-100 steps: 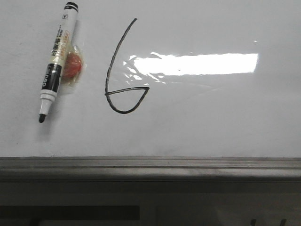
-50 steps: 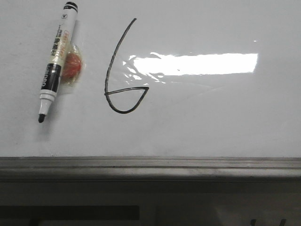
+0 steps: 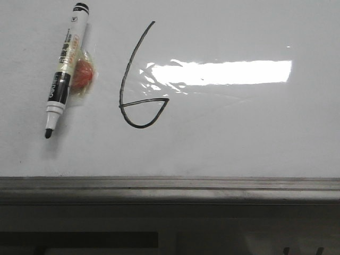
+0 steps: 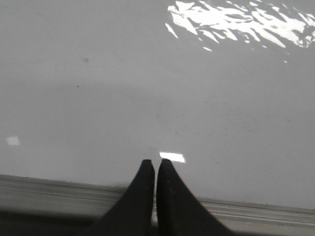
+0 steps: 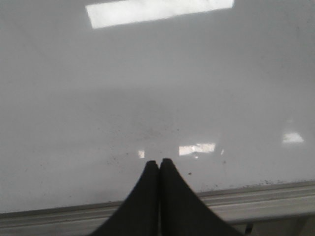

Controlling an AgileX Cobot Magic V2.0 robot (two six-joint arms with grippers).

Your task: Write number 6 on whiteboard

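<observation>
The number 6 (image 3: pixel 130 74) is drawn in thin black line on the whiteboard (image 3: pixel 239 138), left of the bright glare. A white-and-black marker pen (image 3: pixel 65 69) lies uncapped at the far left, tip toward the ledge, beside a small orange-red object (image 3: pixel 82 75). Neither gripper shows in the front view. In the left wrist view my left gripper (image 4: pixel 155 162) is shut and empty over bare whiteboard (image 4: pixel 147 88) near the ledge. In the right wrist view my right gripper (image 5: pixel 159 162) is shut and empty over bare whiteboard (image 5: pixel 157 73).
A grey metal ledge (image 3: pixel 170 187) runs along the board's near edge; it also shows in the left wrist view (image 4: pixel 59 189) and the right wrist view (image 5: pixel 256 201). A bright rectangular glare (image 3: pixel 223 71) lies right of the 6.
</observation>
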